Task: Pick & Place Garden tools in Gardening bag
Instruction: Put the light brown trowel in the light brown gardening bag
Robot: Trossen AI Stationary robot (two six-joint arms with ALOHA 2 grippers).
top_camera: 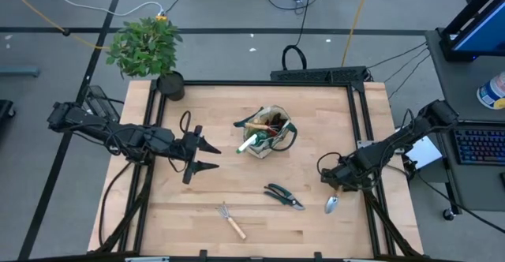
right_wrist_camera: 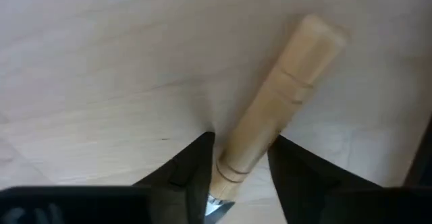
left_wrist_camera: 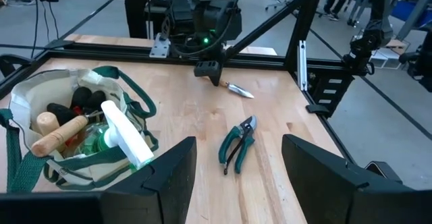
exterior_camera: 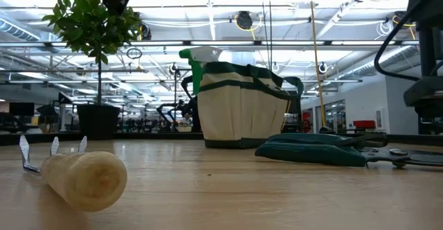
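Observation:
A wooden-handled silver trowel (top_camera: 332, 204) lies flat near the table's right edge, and my right gripper (top_camera: 338, 186) points steeply down over its handle, closing on it. The beige gardening bag (top_camera: 267, 132) stands mid-table with a wooden handle, dark items and a green-white sprayer (left_wrist_camera: 125, 140) sticking out of it. Dark pruning shears (top_camera: 282, 196) and a small rake (top_camera: 231, 220) lie flat toward the near edge. My left gripper (top_camera: 209, 155) hovers open left of the bag, with nothing between its fingers. My right gripper is closing its two fingers around the trowel's wooden handle (right_wrist_camera: 239, 160), at the end nearest the metal blade. The fingers (right_wrist_camera: 196, 166) come from above, slanting down, and lie across the handle. The trowel lies on the table, its free handle end (right_wrist_camera: 317, 38) pointing away.
A leafy potted plant (top_camera: 146, 47) in a black pot (top_camera: 170, 84) stands at the far left corner. A black frame (top_camera: 359, 120) runs around the table. Bare wood lies between the bag and the near edge, around the shears and rake.

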